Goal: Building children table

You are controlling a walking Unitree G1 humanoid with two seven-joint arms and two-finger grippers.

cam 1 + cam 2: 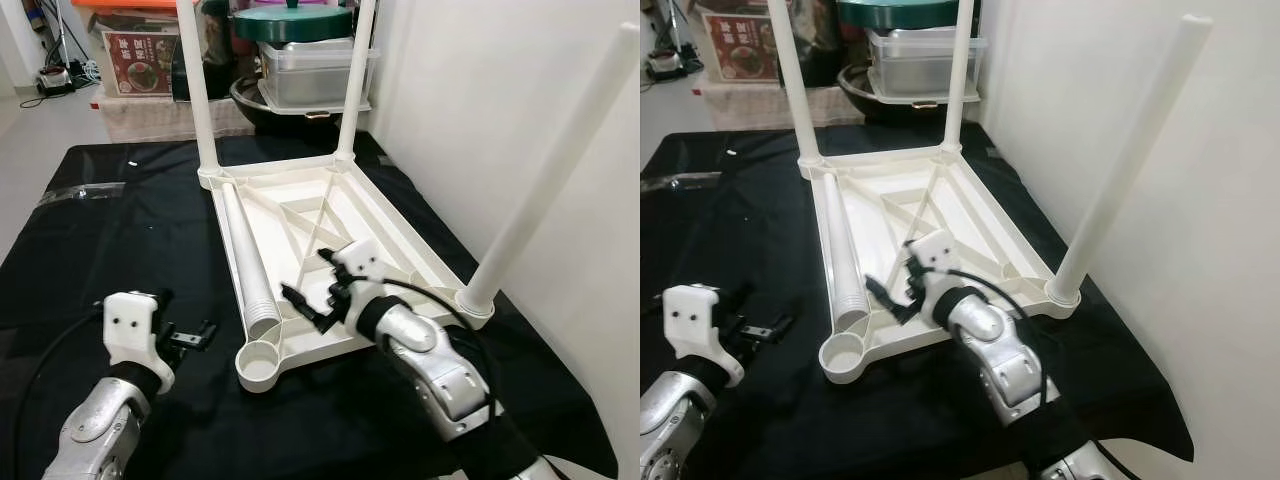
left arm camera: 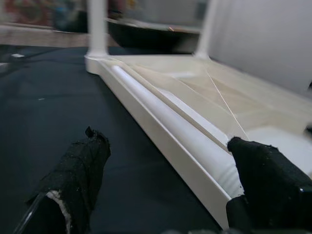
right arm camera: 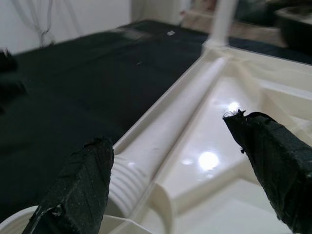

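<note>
Right gripper (image 1: 312, 305) over near edge of upturned table (image 1: 300, 215), fingers (image 3: 80, 187) spread wide to right of loose leg (image 1: 248, 265) lying inside, gripping nothing; left gripper (image 1: 190, 338) spread, empty, beside table on black desk (image 1: 110, 230)

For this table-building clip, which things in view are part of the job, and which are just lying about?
Part of the job:
- upturned white tabletop on the black cloth
- three fitted legs
- loose leg lying inside the tabletop
- empty corner socket
- right gripper, open to the right of the loose leg
- left gripper, open beside the tabletop

Lying about:
- plastic containers
- red printed box
</note>
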